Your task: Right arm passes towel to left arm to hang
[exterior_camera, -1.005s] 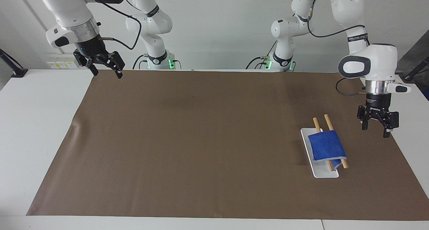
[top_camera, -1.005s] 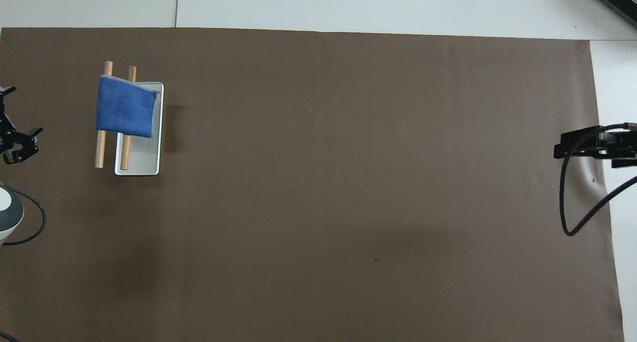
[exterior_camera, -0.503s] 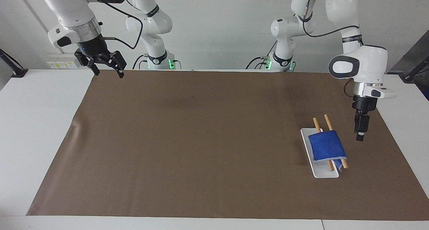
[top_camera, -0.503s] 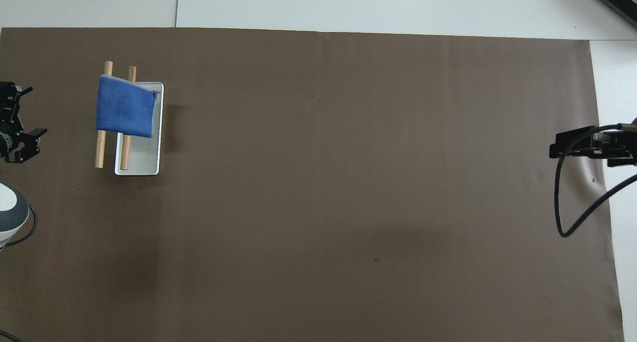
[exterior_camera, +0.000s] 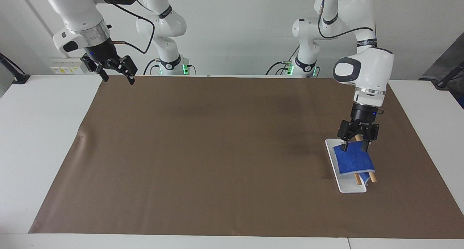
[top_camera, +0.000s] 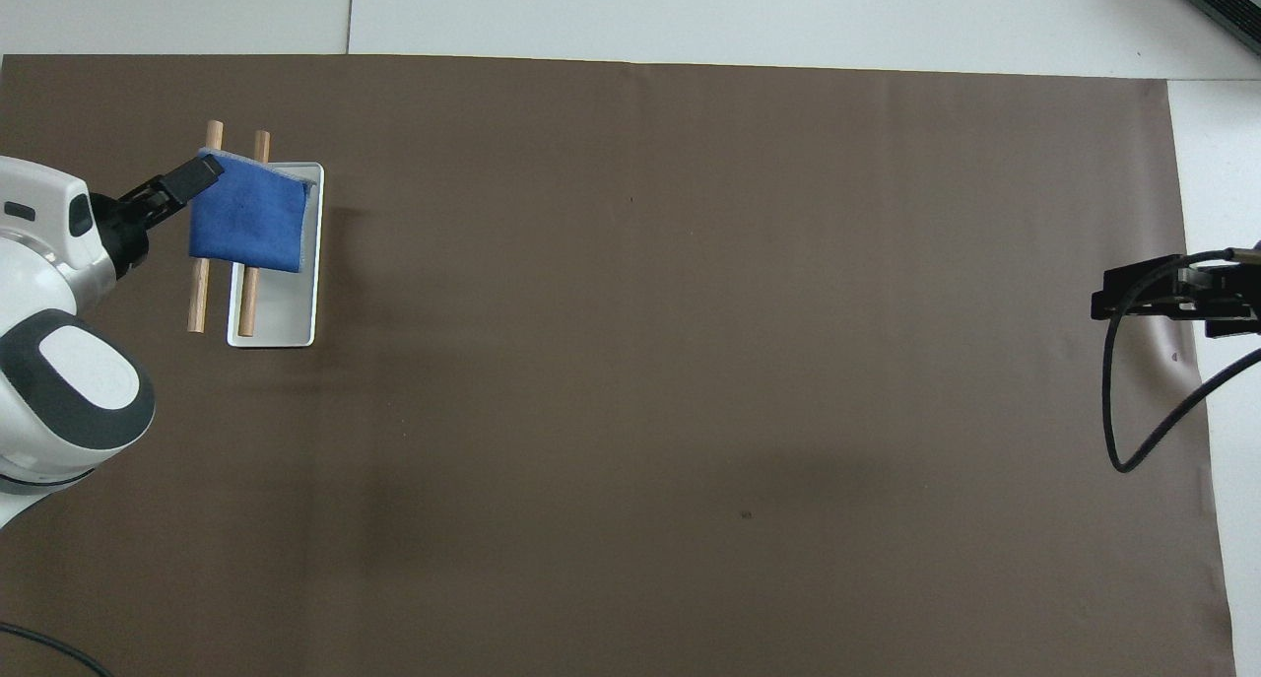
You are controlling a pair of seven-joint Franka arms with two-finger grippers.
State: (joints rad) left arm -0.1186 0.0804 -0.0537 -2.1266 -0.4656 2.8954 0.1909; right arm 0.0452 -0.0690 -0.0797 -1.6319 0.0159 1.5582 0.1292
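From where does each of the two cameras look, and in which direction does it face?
Facing view: high, across the table, looking at the robots; both arms show, cut off at the top, with the left gripper over the towel and the right gripper waiting.
Overhead view: high above the robots' end, looking steeply down and forward; only the left arm's wrist and the right gripper show.
Shared: towel, two wooden rods, white tray, brown mat.
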